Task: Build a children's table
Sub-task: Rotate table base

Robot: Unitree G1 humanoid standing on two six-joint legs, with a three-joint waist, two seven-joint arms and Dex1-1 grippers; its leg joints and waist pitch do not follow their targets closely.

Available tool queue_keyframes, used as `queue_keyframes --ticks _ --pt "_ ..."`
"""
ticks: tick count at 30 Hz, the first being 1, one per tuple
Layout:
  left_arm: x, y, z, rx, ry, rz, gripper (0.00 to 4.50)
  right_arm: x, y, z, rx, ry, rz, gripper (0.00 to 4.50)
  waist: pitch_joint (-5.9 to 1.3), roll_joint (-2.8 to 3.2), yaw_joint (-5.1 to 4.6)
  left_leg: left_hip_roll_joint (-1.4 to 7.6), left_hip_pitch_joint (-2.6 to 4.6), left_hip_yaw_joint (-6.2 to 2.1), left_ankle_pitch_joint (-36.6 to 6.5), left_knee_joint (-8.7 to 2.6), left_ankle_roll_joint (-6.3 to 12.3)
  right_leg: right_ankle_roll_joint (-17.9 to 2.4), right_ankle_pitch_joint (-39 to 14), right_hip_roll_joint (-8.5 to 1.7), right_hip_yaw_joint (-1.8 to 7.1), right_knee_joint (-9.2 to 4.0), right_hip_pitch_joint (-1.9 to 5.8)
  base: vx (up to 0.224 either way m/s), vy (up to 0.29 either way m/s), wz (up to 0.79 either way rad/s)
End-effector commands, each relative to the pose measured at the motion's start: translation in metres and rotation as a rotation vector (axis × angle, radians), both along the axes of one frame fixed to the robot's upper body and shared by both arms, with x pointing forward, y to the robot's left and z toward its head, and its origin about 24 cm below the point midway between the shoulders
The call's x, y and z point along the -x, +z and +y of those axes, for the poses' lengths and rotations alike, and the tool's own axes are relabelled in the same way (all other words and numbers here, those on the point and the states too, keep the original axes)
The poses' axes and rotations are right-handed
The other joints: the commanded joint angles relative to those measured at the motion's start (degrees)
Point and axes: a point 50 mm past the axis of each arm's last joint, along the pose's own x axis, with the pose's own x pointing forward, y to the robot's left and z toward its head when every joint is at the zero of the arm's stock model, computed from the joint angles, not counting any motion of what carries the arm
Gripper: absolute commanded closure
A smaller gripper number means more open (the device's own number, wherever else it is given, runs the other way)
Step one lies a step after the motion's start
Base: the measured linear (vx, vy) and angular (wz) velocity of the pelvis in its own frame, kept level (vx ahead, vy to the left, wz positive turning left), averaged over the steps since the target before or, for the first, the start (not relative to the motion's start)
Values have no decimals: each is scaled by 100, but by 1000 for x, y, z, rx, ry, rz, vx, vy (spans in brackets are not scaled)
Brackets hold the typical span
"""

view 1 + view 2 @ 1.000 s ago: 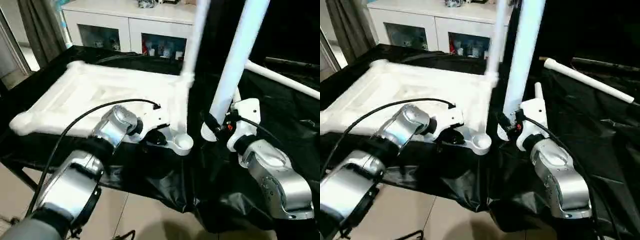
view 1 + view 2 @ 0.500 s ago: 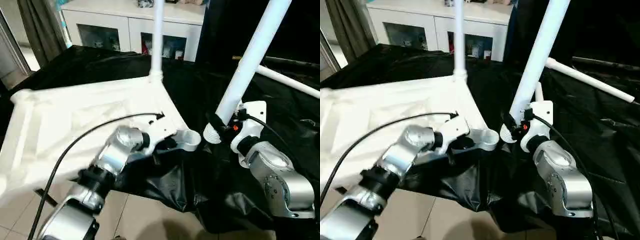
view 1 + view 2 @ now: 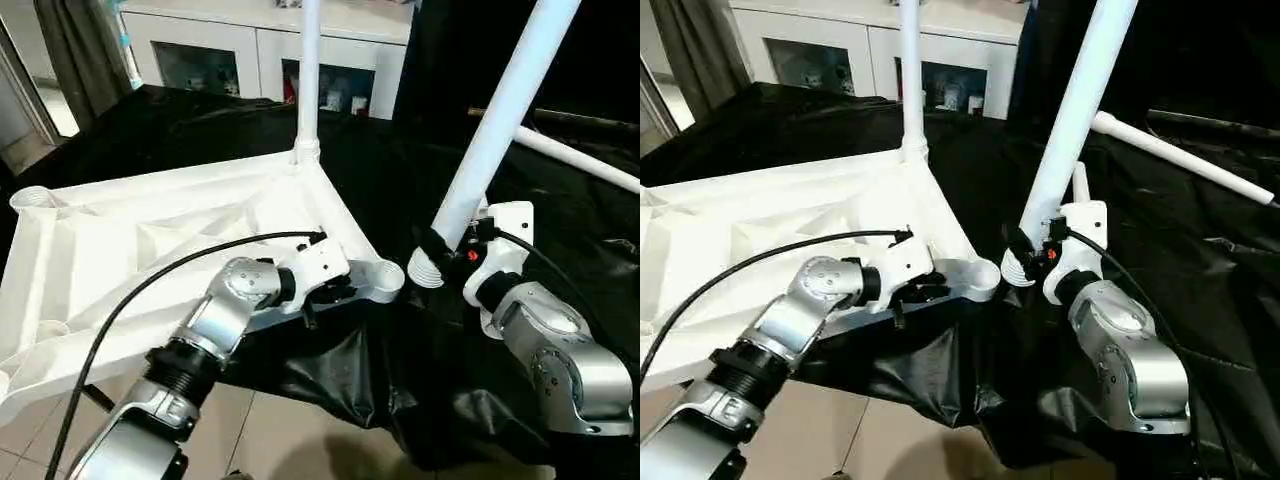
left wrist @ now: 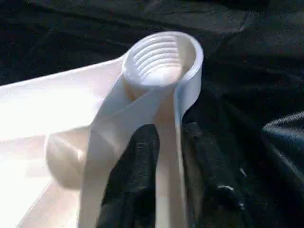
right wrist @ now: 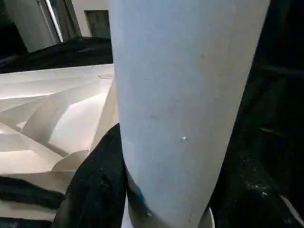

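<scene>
1. The white tabletop (image 3: 170, 250) lies ribbed underside up on the surface (image 3: 200, 130), which is draped in black cloth, with its near edge hanging past the surface's front. That orientation exposes the round corner sockets for the legs.

2. The left hand (image 4: 166, 156) pinches the tabletop's rim just behind the near corner socket (image 4: 164, 59), one black finger (image 4: 135, 175) inside the wall and the other outside. This grip likely steadies the socket so a leg can be driven in.

3. The right hand (image 3: 445, 250) is clamped around the held leg (image 3: 500, 120) just above its flared lower end. The leg leans up and away, its foot sitting beside the socket and not yet over it.

4. Another leg (image 3: 308, 70) already stands upright in the far corner, and a spare leg (image 3: 580, 160) lies on the cloth to the right.

5. The next move, by this reading, calls for shifting the foot across and standing the tube straight over the threaded opening.

6. Behind stands a white cabinet (image 3: 250, 50).
</scene>
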Motion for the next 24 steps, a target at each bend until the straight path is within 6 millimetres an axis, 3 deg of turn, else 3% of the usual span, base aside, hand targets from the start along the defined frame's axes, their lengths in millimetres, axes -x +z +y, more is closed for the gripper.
queue_keyframes --ticks 1,6,8,9,11,12,16,20,24 --pt "-1 13 -1 95 36 -50 341 0 6 -2 -11 6 -21 261 -351 -41 31 127 -4 -19 -1058 -397 221 -405 -2255 -497 301 -450 304 0 0 0" --pt "1 34 1 308 118 -76 341 3 10 -1 -30 9 -45 261 -352 -53 41 142 -1 -6 -1094 -387 224 -511 -2194 -500 298 -434 303 0 0 0" --pt "13 32 11 246 78 -58 341 5 11 1 -32 10 -47 261 -350 -48 40 153 -18 -16 -1070 -403 235 -498 -2184 -494 297 -429 307 0 0 0" --pt "16 29 14 211 61 -53 341 5 10 1 -32 11 -46 261 -331 -63 8 131 -38 -13 -1080 -421 232 -360 -2314 -461 294 -431 299 0 0 0" --pt "22 25 19 174 38 -27 341 6 9 2 -32 13 -43 261 -333 -43 -8 114 -1 4 -1078 -412 220 -268 -2455 -455 305 -462 266 0 0 0" --pt "25 24 22 162 27 9 321 6 8 2 -30 16 -40 261 -327 -63 -11 113 0 10 -1091 -414 209 -247 -2503 -450 305 -471 262 0 0 0" --pt "34 19 32 97 4 72 291 6 7 4 -23 29 -34 261 -334 -47 18 137 20 4 -1076 -420 172 -342 -2260 -446 317 -435 251 0 0 0" --pt "35 10 45 -52 21 54 255 6 6 5 -16 39 -33 261 -331 -31 17 124 17 -3 -1107 -431 150 -301 -2226 -436 318 -425 263 0 0 0" --pt "27 5 60 -189 60 -6 255 7 6 7 -8 47 -34 261 -336 -15 8 108 14 -5 -1114 -425 114 -237 -2268 -433 316 -436 271 0 0 0"
